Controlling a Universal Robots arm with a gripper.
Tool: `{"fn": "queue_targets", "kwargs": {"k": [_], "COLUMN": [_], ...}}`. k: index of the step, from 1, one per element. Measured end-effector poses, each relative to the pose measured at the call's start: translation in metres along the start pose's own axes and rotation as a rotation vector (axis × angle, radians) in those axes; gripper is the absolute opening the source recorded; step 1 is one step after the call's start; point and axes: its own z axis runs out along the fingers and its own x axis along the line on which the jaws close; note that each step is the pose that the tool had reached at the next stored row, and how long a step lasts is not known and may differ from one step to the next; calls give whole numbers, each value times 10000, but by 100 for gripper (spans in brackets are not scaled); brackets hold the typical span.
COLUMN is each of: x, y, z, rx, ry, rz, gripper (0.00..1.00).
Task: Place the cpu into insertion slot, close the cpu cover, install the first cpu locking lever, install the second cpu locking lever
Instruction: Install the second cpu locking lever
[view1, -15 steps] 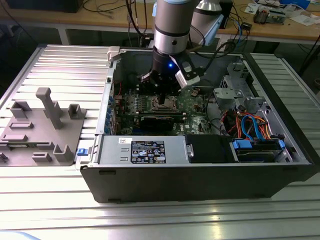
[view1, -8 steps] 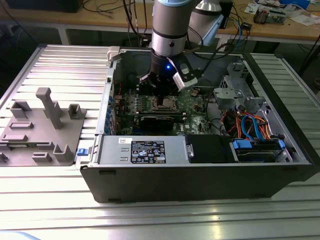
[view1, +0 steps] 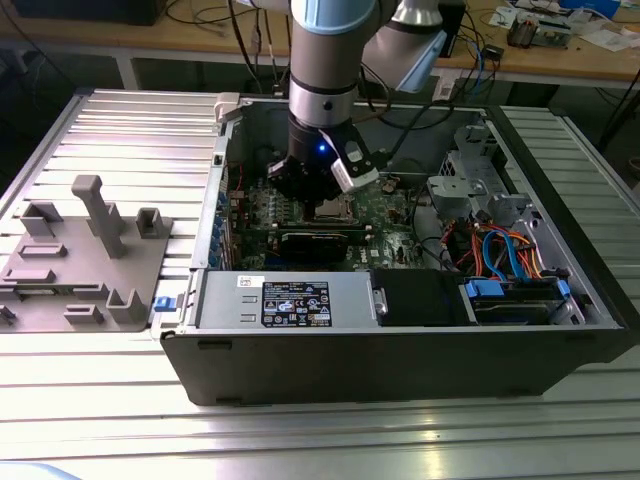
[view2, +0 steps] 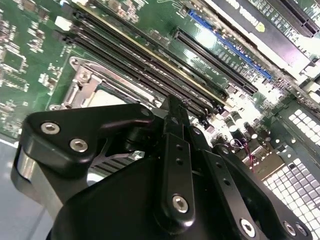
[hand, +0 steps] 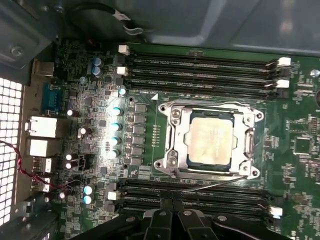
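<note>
one cpu (hand: 212, 140), one cpu cover (hand: 172, 136), one grey fixture tray (view1: 75, 265)

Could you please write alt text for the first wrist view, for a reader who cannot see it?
A small square chip with a silvery-grey metal top, the cpu, sits in the socket on the green circuit board, with the thin silvery metal frame plate, the cpu cover, lying around it. Long black memory slots run along two opposite sides of the socket, and the black gripper hangs close to the nearer row.
</note>
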Motion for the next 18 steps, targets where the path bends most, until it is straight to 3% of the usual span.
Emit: {"fn": "queue_targets", "kwargs": {"k": [3, 7, 10, 15, 16, 17, 18], "x": [47, 51, 52, 55, 56, 55, 54], "y": [4, 28, 81, 102, 101, 98, 97], "z": [54, 115, 162, 200, 207, 230, 244], "rx": [0, 1, -1, -27, -42, -180, -243], "ry": [1, 0, 0, -1, -3, -14, -19], "rz": [1, 0, 0, -2, 0, -4, -6], "gripper": [11, 11, 11, 11, 11, 11, 11]}}
